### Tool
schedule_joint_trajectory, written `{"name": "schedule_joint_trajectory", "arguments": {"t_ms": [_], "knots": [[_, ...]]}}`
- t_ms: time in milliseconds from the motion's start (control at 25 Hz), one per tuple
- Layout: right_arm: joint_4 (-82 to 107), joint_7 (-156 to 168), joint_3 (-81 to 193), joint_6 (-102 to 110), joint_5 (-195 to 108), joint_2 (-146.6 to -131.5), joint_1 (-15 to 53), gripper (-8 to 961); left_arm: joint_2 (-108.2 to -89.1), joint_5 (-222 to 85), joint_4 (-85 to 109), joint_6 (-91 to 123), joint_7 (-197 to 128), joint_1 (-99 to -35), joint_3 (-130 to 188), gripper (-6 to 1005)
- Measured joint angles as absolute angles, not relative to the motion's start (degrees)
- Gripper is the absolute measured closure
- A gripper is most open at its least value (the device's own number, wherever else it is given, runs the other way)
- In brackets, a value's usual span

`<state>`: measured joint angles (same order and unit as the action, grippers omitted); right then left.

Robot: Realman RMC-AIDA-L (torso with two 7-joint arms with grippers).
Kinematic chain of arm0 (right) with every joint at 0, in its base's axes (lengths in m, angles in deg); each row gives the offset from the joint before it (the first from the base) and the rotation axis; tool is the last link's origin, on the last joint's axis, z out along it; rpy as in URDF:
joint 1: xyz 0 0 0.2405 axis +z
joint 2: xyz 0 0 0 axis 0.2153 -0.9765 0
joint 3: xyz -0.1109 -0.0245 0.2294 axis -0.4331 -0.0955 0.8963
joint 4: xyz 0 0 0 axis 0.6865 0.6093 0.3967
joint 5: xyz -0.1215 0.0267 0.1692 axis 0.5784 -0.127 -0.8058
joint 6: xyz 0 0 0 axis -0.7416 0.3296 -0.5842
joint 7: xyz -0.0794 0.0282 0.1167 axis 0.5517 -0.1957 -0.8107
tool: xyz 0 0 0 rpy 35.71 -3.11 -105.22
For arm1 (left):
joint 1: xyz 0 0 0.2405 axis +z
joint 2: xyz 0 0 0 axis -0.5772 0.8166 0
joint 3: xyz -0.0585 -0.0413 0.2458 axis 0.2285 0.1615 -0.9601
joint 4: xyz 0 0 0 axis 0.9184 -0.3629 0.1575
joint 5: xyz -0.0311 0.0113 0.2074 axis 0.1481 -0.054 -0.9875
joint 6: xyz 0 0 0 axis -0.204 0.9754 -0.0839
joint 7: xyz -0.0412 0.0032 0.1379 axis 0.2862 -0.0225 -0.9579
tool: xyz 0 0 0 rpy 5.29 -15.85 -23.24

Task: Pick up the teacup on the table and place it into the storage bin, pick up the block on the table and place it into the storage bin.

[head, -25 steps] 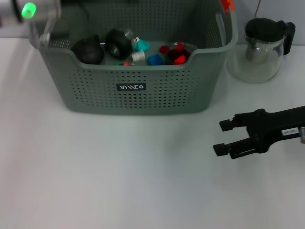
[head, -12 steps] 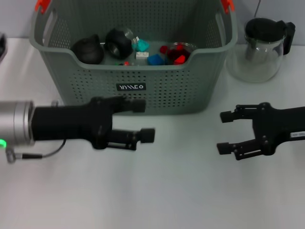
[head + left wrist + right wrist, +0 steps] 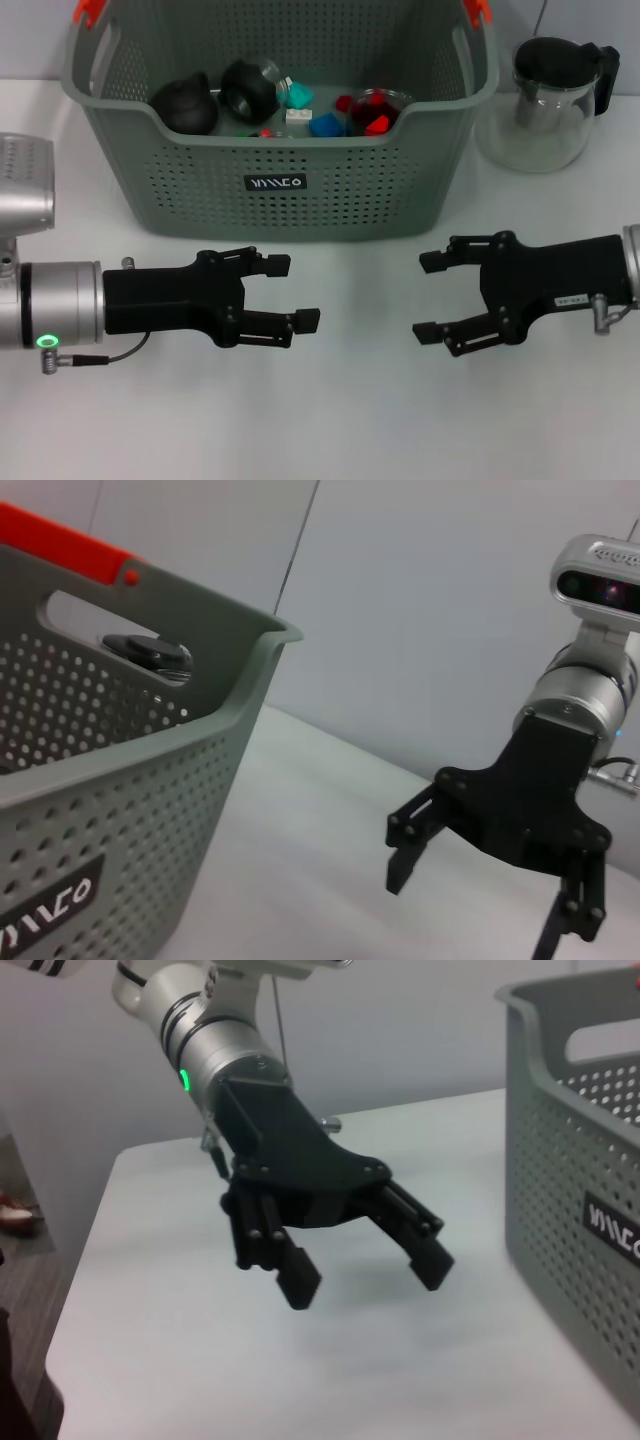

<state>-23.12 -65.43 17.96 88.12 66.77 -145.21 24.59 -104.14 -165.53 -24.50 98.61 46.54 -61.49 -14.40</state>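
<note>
Your left gripper (image 3: pixel 285 292) and right gripper (image 3: pixel 432 297) hover over the white table (image 3: pixel 340 420) just in front of the storage bin (image 3: pixel 280 180), tips facing each other across a bare gap, both with jaws spread and holding nothing. The bin's front wall carries a small black label (image 3: pixel 275 183) with white lettering too stylised to read. Inside the bin lie a dark teacup (image 3: pixel 186 104), a blue block (image 3: pixel 326 125) and other small items. A glass teapot (image 3: pixel 549 100) stands just beside the bin's right end.
</note>
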Motion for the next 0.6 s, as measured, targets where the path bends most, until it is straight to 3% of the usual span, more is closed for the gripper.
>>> {"name": "schedule_joint_trajectory", "arguments": {"t_ms": [600], "knots": [[-22.5, -65.9, 17.6, 87.3, 66.8, -145.42, 24.7, 26, -104.68, -166.0, -22.8, 94.3, 45.7, -62.0, -14.6, 65]]}}
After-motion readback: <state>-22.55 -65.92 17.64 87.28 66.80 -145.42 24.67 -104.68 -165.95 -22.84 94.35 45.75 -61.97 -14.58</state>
